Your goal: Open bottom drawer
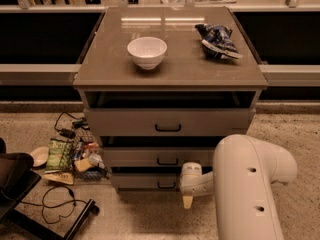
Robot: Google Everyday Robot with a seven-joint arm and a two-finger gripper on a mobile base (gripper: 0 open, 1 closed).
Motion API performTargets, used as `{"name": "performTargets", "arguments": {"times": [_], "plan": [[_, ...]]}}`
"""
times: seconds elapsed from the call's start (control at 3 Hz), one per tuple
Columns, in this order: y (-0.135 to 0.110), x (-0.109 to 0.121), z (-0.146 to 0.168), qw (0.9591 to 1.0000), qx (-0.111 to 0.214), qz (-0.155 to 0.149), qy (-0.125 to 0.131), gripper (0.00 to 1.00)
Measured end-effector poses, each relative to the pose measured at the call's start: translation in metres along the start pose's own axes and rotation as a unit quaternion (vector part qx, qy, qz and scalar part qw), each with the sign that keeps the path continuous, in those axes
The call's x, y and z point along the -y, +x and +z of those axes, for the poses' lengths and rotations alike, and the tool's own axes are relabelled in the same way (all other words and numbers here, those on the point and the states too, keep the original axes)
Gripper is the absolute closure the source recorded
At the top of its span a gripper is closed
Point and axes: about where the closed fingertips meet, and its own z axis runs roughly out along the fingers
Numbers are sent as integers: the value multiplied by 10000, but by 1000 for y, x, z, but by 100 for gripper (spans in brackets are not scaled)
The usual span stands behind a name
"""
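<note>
The grey-beige cabinet (170, 69) has three drawers. The bottom drawer (142, 181) is the lowest and narrowest front, with a small black bar handle (166, 185); its front sits about level with the cabinet face. My gripper (188, 200) hangs from the white arm (250, 184) just right of that handle, low in front of the drawer's right end. One cream fingertip (187, 202) points down toward the floor. The arm hides the drawer's right part.
A white bowl (147, 52) and a blue snack bag (218, 40) lie on the cabinet top. Snack bags, a plate and cables (65, 156) litter the floor at left. A black chair base (20, 189) stands at bottom left. Speckled floor lies in front.
</note>
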Motion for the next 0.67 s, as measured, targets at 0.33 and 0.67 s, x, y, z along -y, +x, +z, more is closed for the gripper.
{"name": "performTargets", "arguments": {"times": [0.33,0.67], "plan": [[-1,14,20,10000,14,75,15,0],[-4,10,41,9995,115,265,-99,15]]}}
